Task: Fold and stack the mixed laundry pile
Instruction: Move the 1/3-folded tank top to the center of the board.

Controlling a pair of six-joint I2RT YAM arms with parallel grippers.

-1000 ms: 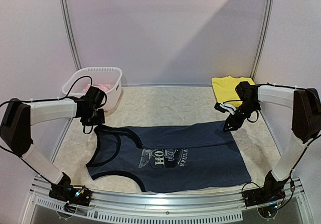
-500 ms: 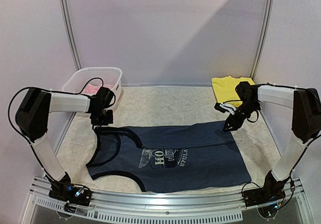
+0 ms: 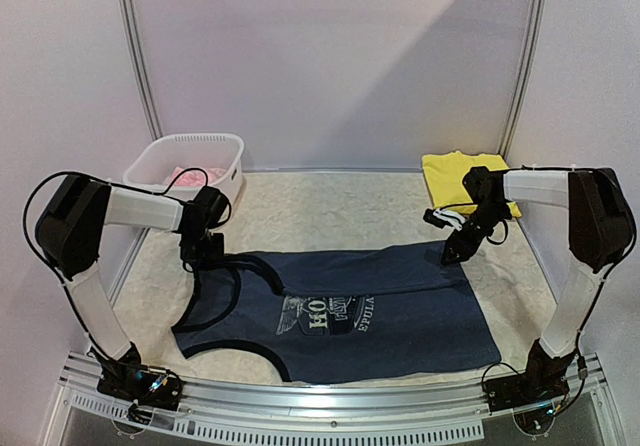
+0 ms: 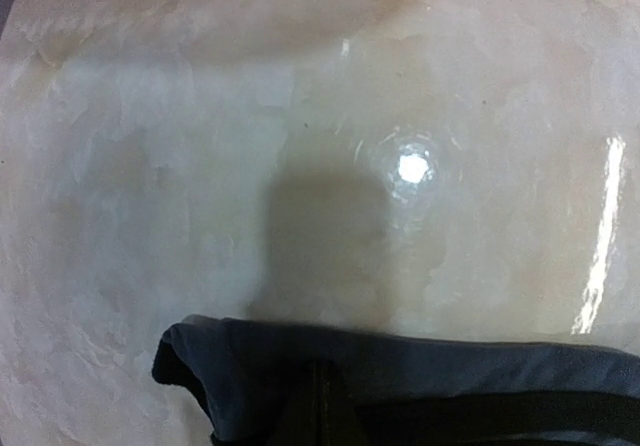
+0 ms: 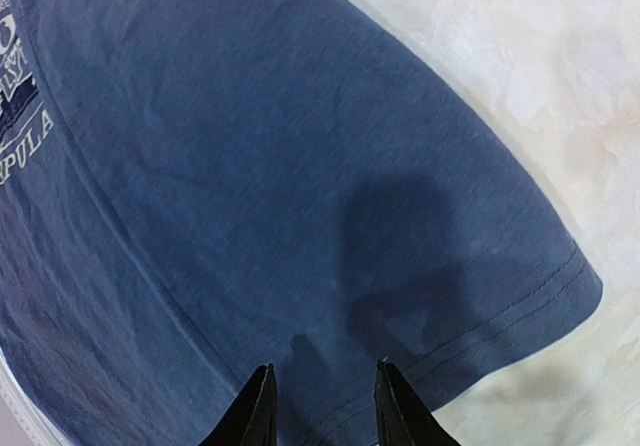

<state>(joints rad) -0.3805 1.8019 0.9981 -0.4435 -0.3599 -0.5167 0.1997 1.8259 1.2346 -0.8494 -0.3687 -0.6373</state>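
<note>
The navy tank top (image 3: 340, 311) with white print lies on the table with its far side folded over toward the near side. My left gripper (image 3: 207, 254) is at its far left shoulder strap. In the left wrist view the fingers (image 4: 322, 386) are pressed together with the navy cloth (image 4: 440, 376) bunched around them. My right gripper (image 3: 450, 254) is open, just above the tank top's far right corner. In the right wrist view its tips (image 5: 322, 368) straddle the navy cloth (image 5: 250, 166) near the stitched hem. The yellow garment (image 3: 460, 171) lies folded at the back right. The pink garment (image 3: 190, 175) sits in the basket.
The white slotted basket (image 3: 225, 181) stands at the back left, close behind my left arm. Metal posts rise at the table's back corners. A metal rail runs along the near edge by the arm bases.
My left gripper has moved from beside the basket down to the tank top's shoulder strap. My right gripper has shifted slightly left, lower over the tank top's corner.
</note>
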